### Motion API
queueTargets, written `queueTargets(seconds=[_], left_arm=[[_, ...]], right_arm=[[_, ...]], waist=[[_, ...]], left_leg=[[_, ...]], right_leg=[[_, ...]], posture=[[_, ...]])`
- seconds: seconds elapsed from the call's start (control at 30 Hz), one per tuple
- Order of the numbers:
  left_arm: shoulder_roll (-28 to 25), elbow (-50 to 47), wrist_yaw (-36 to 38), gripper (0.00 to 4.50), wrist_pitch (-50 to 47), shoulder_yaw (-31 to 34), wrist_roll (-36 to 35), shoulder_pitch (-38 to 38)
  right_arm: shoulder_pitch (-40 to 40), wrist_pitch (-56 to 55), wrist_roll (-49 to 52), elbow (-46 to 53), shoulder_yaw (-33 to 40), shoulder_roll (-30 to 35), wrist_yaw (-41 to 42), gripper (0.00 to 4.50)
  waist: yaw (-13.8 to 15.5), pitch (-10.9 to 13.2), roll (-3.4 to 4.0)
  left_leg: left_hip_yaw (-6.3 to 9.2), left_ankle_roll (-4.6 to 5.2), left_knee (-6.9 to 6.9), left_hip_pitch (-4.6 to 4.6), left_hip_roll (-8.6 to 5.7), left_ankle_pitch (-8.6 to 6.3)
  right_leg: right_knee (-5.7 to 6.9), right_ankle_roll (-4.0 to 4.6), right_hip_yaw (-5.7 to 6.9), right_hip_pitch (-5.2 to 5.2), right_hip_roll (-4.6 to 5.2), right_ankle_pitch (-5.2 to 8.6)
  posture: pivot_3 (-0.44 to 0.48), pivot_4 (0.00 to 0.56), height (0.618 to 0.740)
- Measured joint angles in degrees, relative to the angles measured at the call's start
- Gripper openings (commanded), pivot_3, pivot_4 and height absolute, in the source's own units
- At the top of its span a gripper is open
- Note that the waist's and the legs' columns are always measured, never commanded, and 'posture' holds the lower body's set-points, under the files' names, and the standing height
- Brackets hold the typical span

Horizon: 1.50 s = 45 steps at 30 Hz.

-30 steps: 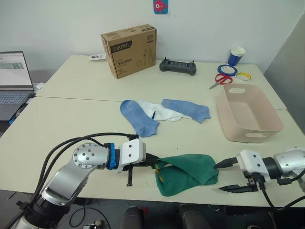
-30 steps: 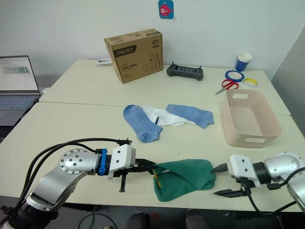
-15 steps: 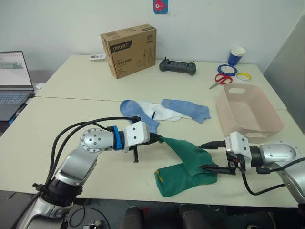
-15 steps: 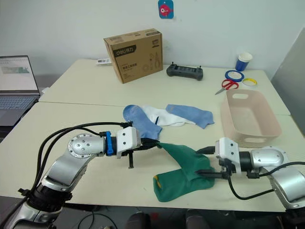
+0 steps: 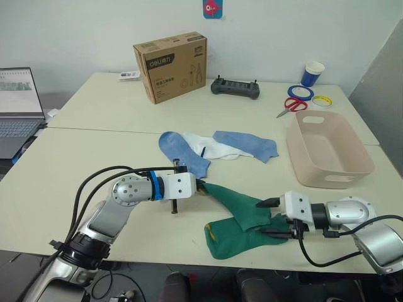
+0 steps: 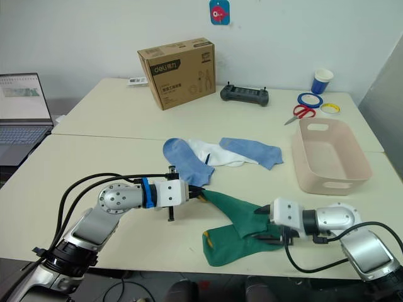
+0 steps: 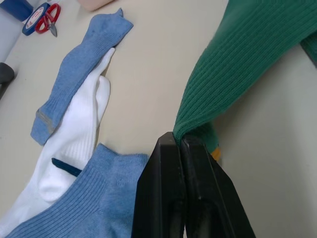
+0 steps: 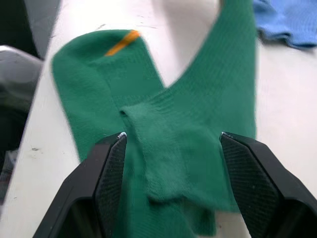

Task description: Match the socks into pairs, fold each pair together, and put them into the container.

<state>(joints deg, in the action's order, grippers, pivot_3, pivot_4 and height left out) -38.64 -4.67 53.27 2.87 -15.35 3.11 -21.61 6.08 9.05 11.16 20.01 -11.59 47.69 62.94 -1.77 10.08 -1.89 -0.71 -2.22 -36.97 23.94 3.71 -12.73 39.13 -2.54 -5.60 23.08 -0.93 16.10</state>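
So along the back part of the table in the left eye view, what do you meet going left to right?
Laptop → cardboard box → black controller → red scissors → blue paper cup.

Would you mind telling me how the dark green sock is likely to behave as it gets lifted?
Probably floppy: the dark green sock sags from the left gripper, shut on its edge. Likely light, as that pinch holds it. Its ribbed knit should resist slipping.
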Motion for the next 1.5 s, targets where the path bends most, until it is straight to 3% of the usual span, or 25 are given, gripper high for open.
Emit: queueTargets(seconds=[0.13, 0.2, 0.47, 0.5, 0.77, 0.93, 1.1, 1.37, 1.5], left_arm=[[0.1, 0.0, 0.0, 0.00, -0.1, 0.0, 0.0, 0.0], [0.2, 0.0, 0.0, 0.00, -0.1, 0.0, 0.0, 0.0], [0.3, 0.0, 0.3, 0.00, -0.1, 0.0, -0.2, 0.0], [0.3, 0.0, 0.4, 0.00, -0.1, 0.0, -0.5, 0.0], [1.0, 0.1, 1.2, 0.00, -1.1, 0.1, -2.0, -1.4], [4.1, 0.3, -1.8, 0.00, -2.5, 1.9, -2.2, -6.6], [7.9, 3.4, -6.8, 0.00, -2.6, 1.9, 1.1, -9.1], [12.6, 9.8, -7.7, 0.00, -1.4, -7.3, 7.6, -4.8], [12.7, 9.0, -7.1, 0.88, -1.6, -8.2, 8.0, -4.0]], right_arm=[[-0.1, -5.7, -4.3, -1.4, -1.4, 0.3, 0.3, 3.22], [0.1, -6.6, -5.4, -2.5, -1.5, -0.2, 0.1, 2.84], [2.3, -6.2, -4.9, -3.0, -1.3, -3.2, -1.0, 0.18], [2.3, -5.7, -4.1, -3.0, -1.2, -3.2, -0.8, 0.04], [5.4, -2.5, 0.7, -3.9, 1.8, -3.2, -0.3, 0.04], [15.2, -10.5, -3.4, -13.7, 5.7, -3.2, -3.3, 0.04], [19.2, -20.9, -11.2, -22.9, 4.4, -3.9, -7.3, 0.04], [17.2, -29.2, -21.5, -35.5, -1.9, -3.0, -9.7, 0.04], [15.1, -27.7, -18.2, -34.1, -0.6, -1.8, -7.6, 0.95]], waist=[[0.0, 0.0, 0.00], [0.0, 0.0, 0.00], [0.0, 0.0, 0.00], [0.0, 0.0, 0.00], [-0.1, 0.0, 0.00], [0.0, 0.0, 0.00], [0.0, 0.0, 0.00], [0.0, 0.0, 0.05], [-0.1, 0.0, 0.06]], left_leg=[[-0.03, 0.00, -0.02, 0.00, -0.01, 0.00], [-0.03, 0.00, -0.02, 0.00, 0.00, 0.00], [-0.03, 0.00, -0.01, -0.01, -0.01, 0.00], [-0.04, 0.00, -0.01, 0.00, -0.01, 0.00], [-0.04, 0.00, -0.04, -0.01, -0.01, 0.00], [-0.05, 0.00, -0.02, -0.03, -0.02, 0.00], [-0.06, 0.01, 0.00, 0.01, -0.02, 0.00], [-0.21, 0.01, -0.02, -0.01, -0.02, 0.00], [-0.16, 0.01, -0.01, -0.06, -0.02, 0.01]], right_leg=[[0.00, -0.01, -0.02, -0.02, 0.01, 0.00], [0.00, 0.00, -0.02, -0.02, 0.01, 0.00], [0.02, 0.00, -0.02, -0.01, 0.01, -0.01], [0.01, 0.00, -0.02, -0.02, 0.02, -0.01], [0.04, -0.03, -0.04, -0.02, 0.01, -0.04], [-0.03, -0.04, -0.04, -0.03, 0.01, -0.10], [-0.04, 0.21, -0.05, -0.01, 0.00, -0.24], [-0.02, 0.23, -0.17, 0.00, 0.04, -0.26], [0.02, 0.23, -0.16, -0.04, 0.02, -0.26]], posture=[[0.000, 0.150, 0.740], [0.000, 0.150, 0.740], [0.000, 0.150, 0.740], [0.000, 0.150, 0.740], [0.000, 0.150, 0.740], [0.000, 0.150, 0.740], [0.000, 0.150, 0.740], [0.000, 0.150, 0.740], [0.000, 0.150, 0.740]])
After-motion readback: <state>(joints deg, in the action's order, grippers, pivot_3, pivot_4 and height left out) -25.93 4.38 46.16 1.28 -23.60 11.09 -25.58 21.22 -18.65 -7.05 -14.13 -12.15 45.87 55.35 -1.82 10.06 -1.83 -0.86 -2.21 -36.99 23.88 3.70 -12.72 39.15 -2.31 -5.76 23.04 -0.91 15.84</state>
